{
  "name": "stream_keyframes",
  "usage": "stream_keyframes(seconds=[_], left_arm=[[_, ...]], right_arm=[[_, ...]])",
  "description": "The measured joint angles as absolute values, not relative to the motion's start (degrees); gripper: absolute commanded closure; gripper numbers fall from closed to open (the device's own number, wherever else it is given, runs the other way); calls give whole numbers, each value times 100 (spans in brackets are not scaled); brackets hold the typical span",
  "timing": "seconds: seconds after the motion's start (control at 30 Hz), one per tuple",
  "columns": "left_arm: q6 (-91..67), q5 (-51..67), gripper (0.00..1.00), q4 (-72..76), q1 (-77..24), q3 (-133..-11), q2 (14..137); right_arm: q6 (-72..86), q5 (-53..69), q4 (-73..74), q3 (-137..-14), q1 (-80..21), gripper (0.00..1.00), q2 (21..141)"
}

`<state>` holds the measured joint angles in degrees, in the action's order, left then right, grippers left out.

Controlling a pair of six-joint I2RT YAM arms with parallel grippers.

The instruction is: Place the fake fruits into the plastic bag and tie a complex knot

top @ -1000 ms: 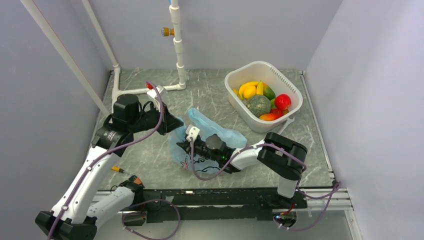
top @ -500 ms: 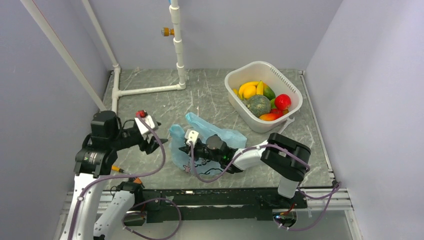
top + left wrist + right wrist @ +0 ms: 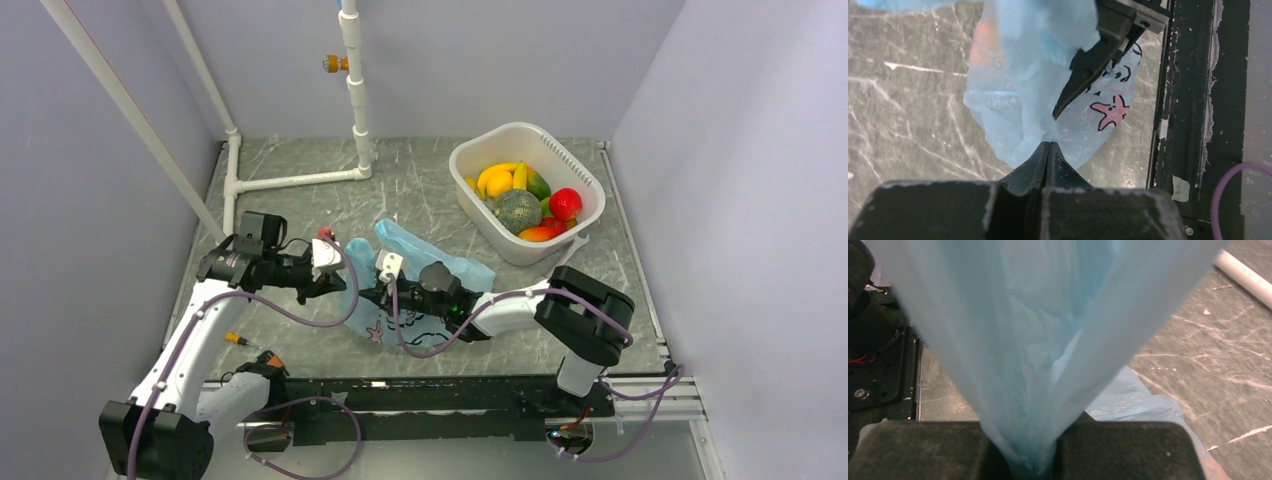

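The light-blue plastic bag (image 3: pixel 432 268) lies crumpled on the table in front of the arms, with a pink starfish print (image 3: pixel 1111 111) showing. My right gripper (image 3: pixel 381 291) is shut on a bunch of bag film (image 3: pixel 1048 315) that fans up out of its jaws (image 3: pixel 1040 465). Its dark fingers (image 3: pixel 1083 75) show against the bag in the left wrist view. My left gripper (image 3: pixel 335 278) is shut, its tips (image 3: pixel 1049 145) touching the bag's near edge (image 3: pixel 1018 85); no film shows between them. The fake fruits, among them a green melon (image 3: pixel 517 210), a red one (image 3: pixel 565 203) and yellow ones (image 3: pixel 495 180), lie in the basket.
The white slotted basket (image 3: pixel 575 170) stands at the back right. A white PVC pipe frame (image 3: pixel 300 180) runs along the back left with an upright post (image 3: pixel 357 90). A black rail (image 3: pixel 1188 100) borders the table's near edge.
The left arm swung away from the bag toward the left, then came back; its gripper now meets the bag's left edge. The right gripper stayed on the bag and shifted slightly.
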<state>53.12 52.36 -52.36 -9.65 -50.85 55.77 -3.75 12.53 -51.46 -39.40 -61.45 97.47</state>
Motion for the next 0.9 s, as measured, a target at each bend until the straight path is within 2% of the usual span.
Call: stream_keyframes(seconds=[0.1, 0.13, 0.2, 0.27, 0.57, 0.63, 0.7, 0.87, 0.9], left_arm=[[5135, 5282, 100, -5052, -1212, -5083, 5666], [5035, 5295, 100, -4945, -1317, -5074, 5666], [4786, 5317, 100, -4646, -1474, -4991, 5605], [4501, 5321, 100, -4359, -1568, -4866, 5542], [2928, 5430, 100, -2971, -1894, -4521, 5535], [2515, 5452, 100, -2676, -2001, -4418, 5531], [2128, 5516, 100, -2453, -2071, -4303, 5520], [1323, 5384, 100, -2014, -2119, -4101, 5295], [1310, 5395, 100, -2045, -2099, -4104, 5216]], right_arm=[[-318, 1361, -5146, -3940, -6125, 86, 9747], [-294, 1396, -5148, -3942, -6123, 80, 9747], [-244, 1485, -5151, -3942, -6121, 63, 9747], [-172, 1568, -5153, -3946, -6121, 54, 9747], [104, 1758, -5476, -4180, -6119, 53, 10003], [161, 1712, -5588, -4257, -6119, 55, 10127], [200, 1680, -5680, -4283, -6117, 63, 10217], [224, 1737, -5854, -4287, -6154, 98, 10392], [272, 1820, -5876, -4270, -6145, 100, 10398]])
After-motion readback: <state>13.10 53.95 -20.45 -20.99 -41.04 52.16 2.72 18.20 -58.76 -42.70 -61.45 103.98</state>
